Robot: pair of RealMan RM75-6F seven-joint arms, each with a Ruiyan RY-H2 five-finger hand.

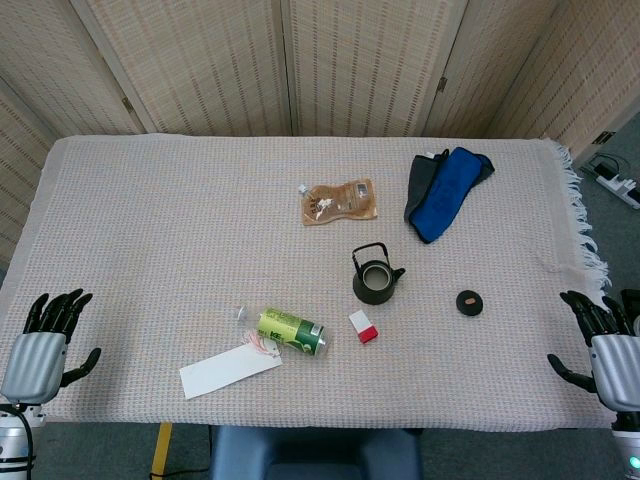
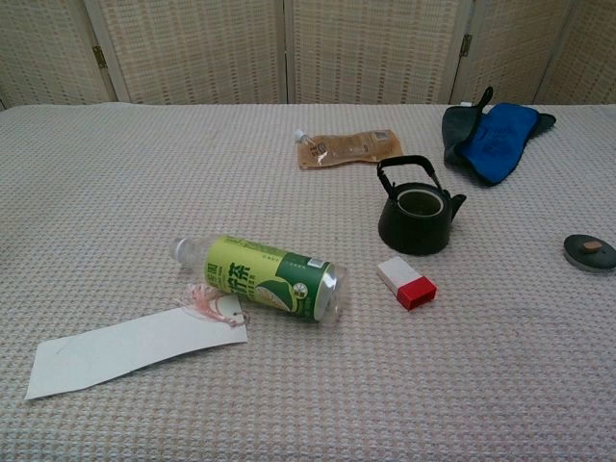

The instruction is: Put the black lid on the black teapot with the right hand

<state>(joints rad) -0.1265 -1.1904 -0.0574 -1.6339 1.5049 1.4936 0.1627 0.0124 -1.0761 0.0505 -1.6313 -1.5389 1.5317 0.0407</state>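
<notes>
The black teapot [image 1: 377, 279] [image 2: 417, 217] stands upright near the table's middle, its handle raised and its mouth uncovered. The black lid [image 1: 469, 302] [image 2: 590, 252], with a brown knob on top, lies flat on the cloth to the teapot's right, apart from it. My right hand [image 1: 606, 344] hangs at the table's right front edge, fingers spread, holding nothing, well right of the lid. My left hand [image 1: 48, 340] is at the left front edge, fingers apart and empty. Neither hand shows in the chest view.
A green bottle [image 1: 291, 331] lies on its side by a white card [image 1: 229, 371] and a small red-and-white box [image 1: 363, 326]. A brown pouch [image 1: 338, 201] and a blue-and-black cloth [image 1: 445, 190] lie further back. The woven tablecloth [image 1: 150, 230] covers the table.
</notes>
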